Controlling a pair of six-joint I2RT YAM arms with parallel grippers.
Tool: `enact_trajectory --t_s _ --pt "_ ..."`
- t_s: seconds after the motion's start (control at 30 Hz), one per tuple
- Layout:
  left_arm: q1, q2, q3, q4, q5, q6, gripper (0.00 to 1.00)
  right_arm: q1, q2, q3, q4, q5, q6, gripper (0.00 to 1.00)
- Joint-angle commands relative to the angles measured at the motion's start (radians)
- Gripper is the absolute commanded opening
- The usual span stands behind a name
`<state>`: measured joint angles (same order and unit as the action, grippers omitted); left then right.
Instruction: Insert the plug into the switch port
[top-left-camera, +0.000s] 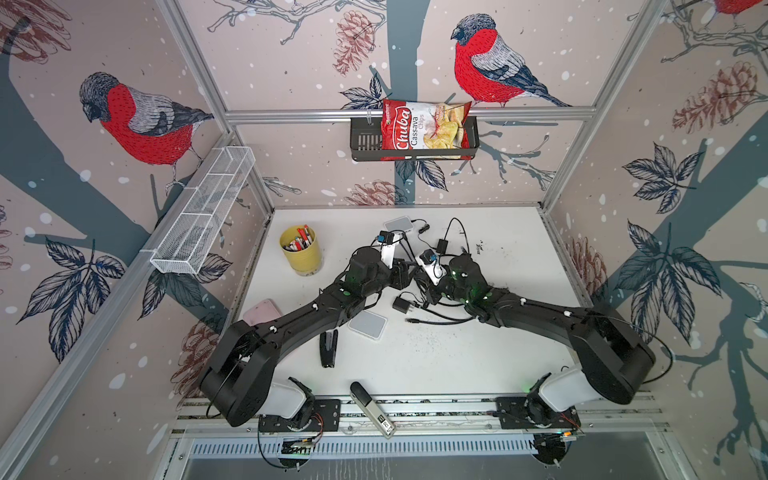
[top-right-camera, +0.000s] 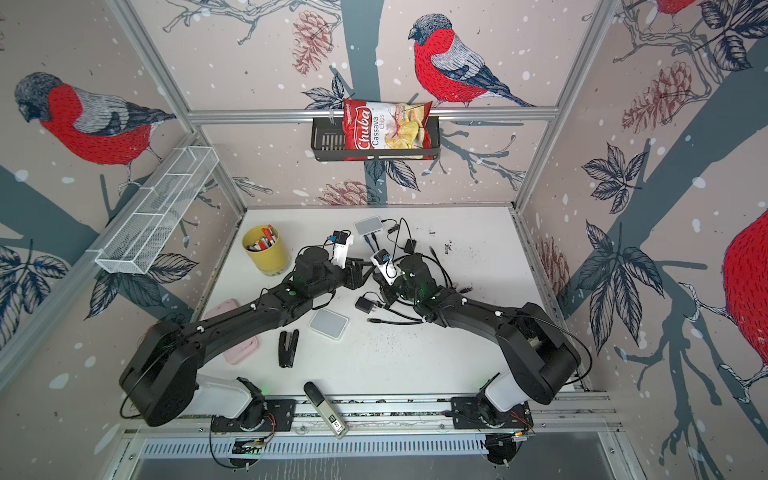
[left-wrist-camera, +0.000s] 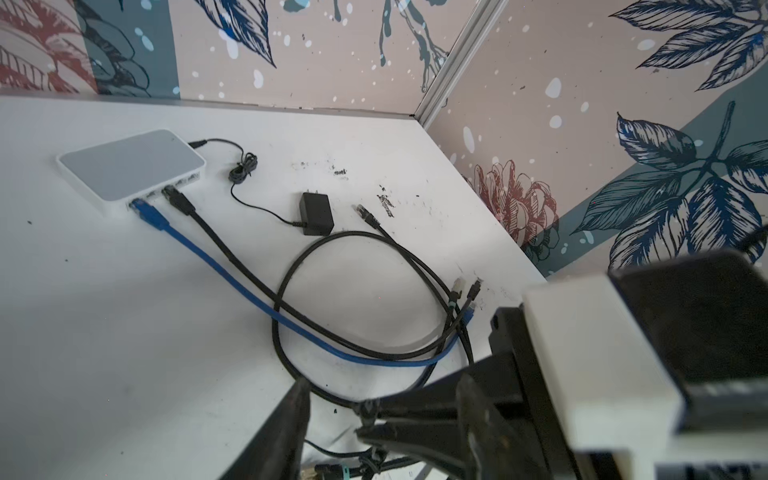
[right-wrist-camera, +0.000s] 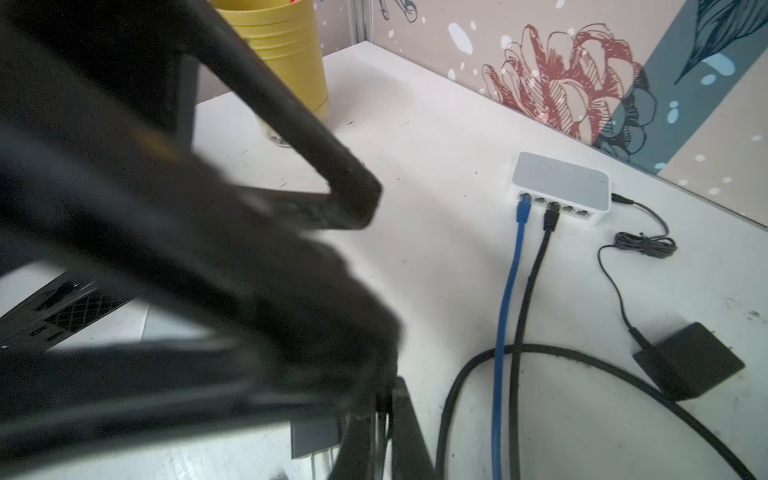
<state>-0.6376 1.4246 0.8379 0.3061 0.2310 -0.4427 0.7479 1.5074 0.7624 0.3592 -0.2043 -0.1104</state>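
My left gripper (left-wrist-camera: 382, 386) is moving with jaws closing. My right gripper (right-wrist-camera: 380, 411) is pressing its jaws together, on what I cannot tell. A free plug (left-wrist-camera: 365, 211) is lying mid-frame on the bench (left-wrist-camera: 124, 311), right of the switch (left-wrist-camera: 131, 166). I am judging it light, rigid and snappable, best pinched by its sides.

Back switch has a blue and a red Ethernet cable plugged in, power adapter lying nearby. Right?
No: the second cable is black, not red. The right wrist view shows the blue cable and the black cable plugged into the switch, with the power adapter lying nearby.
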Motion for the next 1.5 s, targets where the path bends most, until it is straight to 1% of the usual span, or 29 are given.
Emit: enact_trajectory --t_s 0.0,0.17,0.33,0.6,0.77,0.97,1.13,1.23,1.33,1.47 --pt "0.006 0.020 0.025 -0.066 0.002 -0.054 0.48 0.011 -0.011 -0.005 -0.011 0.026 -0.020 0.03" --pt "0.006 0.045 0.024 -0.058 0.022 -0.088 0.35 0.025 -0.007 0.003 -0.014 0.041 -0.012 0.04" --pt "0.006 0.052 0.016 -0.045 0.037 -0.096 0.29 0.031 -0.001 0.014 -0.021 0.050 -0.006 0.04" --pt "0.006 0.058 0.001 -0.024 0.042 -0.108 0.22 0.037 0.007 0.029 -0.027 0.057 -0.005 0.04" --pt "0.006 0.069 0.001 -0.022 0.040 -0.116 0.09 0.041 -0.001 0.022 -0.026 0.057 -0.003 0.05" --pt "0.006 0.070 -0.002 -0.010 0.049 -0.126 0.00 0.040 -0.006 0.002 -0.016 0.056 -0.016 0.05" --pt "0.008 0.070 -0.010 -0.006 0.057 -0.136 0.00 0.041 -0.022 -0.030 0.027 0.050 -0.023 0.07" --pt "0.011 0.070 -0.024 0.019 0.069 -0.153 0.00 0.037 -0.031 -0.059 0.069 0.046 -0.030 0.10" --pt "0.015 0.068 -0.029 0.036 0.084 -0.169 0.00 0.031 -0.033 -0.099 0.137 0.035 -0.051 0.12" --pt "0.021 0.057 -0.029 0.057 0.106 -0.187 0.00 0.028 -0.060 -0.205 0.313 0.032 -0.098 0.21"
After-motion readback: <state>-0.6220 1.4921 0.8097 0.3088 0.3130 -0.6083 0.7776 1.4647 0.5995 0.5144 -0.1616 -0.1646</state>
